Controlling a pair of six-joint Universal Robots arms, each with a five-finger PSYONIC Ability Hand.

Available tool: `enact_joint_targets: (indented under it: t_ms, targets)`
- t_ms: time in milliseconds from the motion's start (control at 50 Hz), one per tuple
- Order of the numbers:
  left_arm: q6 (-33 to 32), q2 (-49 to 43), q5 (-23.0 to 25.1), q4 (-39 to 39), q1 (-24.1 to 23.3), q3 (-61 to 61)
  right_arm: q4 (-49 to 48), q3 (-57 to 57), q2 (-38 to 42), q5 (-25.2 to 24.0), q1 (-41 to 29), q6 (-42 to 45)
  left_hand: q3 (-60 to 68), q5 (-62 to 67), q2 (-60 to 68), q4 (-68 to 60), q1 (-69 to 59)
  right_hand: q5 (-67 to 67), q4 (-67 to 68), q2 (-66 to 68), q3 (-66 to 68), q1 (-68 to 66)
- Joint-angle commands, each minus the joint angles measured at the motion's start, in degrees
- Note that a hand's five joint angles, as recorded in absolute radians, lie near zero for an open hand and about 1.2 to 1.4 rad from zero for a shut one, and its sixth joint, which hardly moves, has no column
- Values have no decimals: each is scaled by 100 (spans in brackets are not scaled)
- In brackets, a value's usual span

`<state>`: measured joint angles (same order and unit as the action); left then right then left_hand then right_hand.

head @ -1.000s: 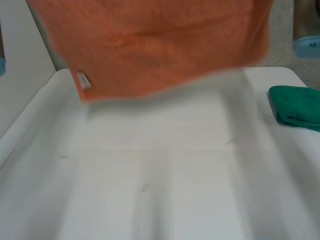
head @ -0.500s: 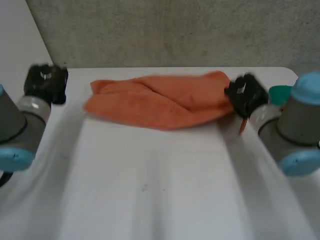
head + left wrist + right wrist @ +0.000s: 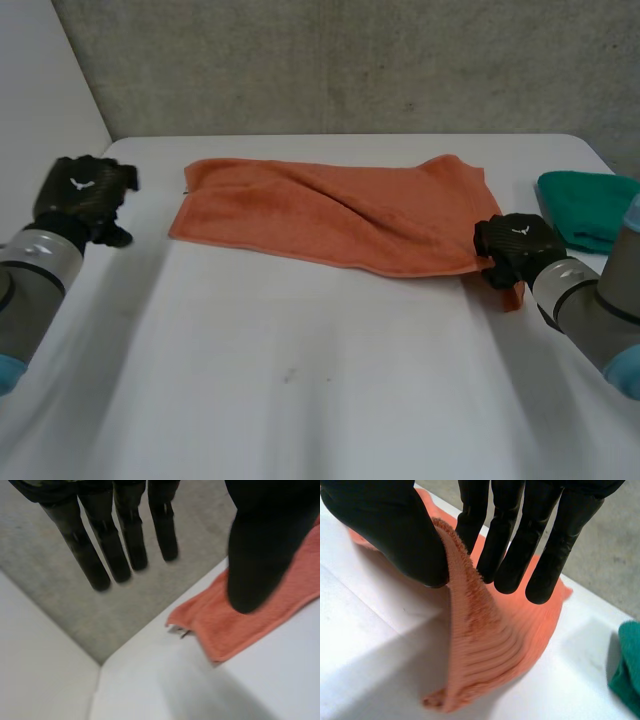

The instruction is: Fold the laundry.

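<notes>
Orange terry towel (image 3: 330, 215) lies rumpled, with a diagonal crease, on the white table (image 3: 300, 380). Right hand (image 3: 515, 245) pinches its near right corner, lifting a ribbed ridge. Left hand (image 3: 80, 195) is released, fingers straight, beside the towel's left edge.

The head camera sits behind and between the arms (image 3: 40, 265), looking down across the white bench (image 3: 300, 400) toward a grey wall (image 3: 350, 60). Each wrist camera rides close over its own hand, the left hand (image 3: 125, 530) and the right hand (image 3: 530, 535), looking along the palm. All three views share the orange towel (image 3: 320, 215); the head and right wrist views also share the green cloth (image 3: 590, 205).
</notes>
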<state>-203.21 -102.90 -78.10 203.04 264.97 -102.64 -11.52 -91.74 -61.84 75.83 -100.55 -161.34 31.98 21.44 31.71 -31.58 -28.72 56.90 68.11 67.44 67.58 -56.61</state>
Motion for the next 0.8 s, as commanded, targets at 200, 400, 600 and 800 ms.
enact_joint_targets:
  t_ms: [200,400,600,800]
  targets:
    - [527,-1030,480,-19,-367,377,1958,1507,-1795,133,-1097,621,-915,-861,-888,875,589,1310,1189,1256,1242,-2339]
    - [1688,-1469,375,-45,-929,886,2918,2818,-1875,564,-1924,639,-1151,-1096,-1123,1110,825,1310,1189,1256,1242,-2339]
    - [1723,-2146,-275,-124,-1387,1475,3314,3452,-1972,661,-2250,726,-1017,-962,-989,976,690,1310,1189,1256,1242,-2339]
    - [1688,-2638,-539,-203,-1440,1923,3411,3426,-2288,661,-2232,727,310,365,338,-351,-637,1310,1189,1256,1242,-2339]
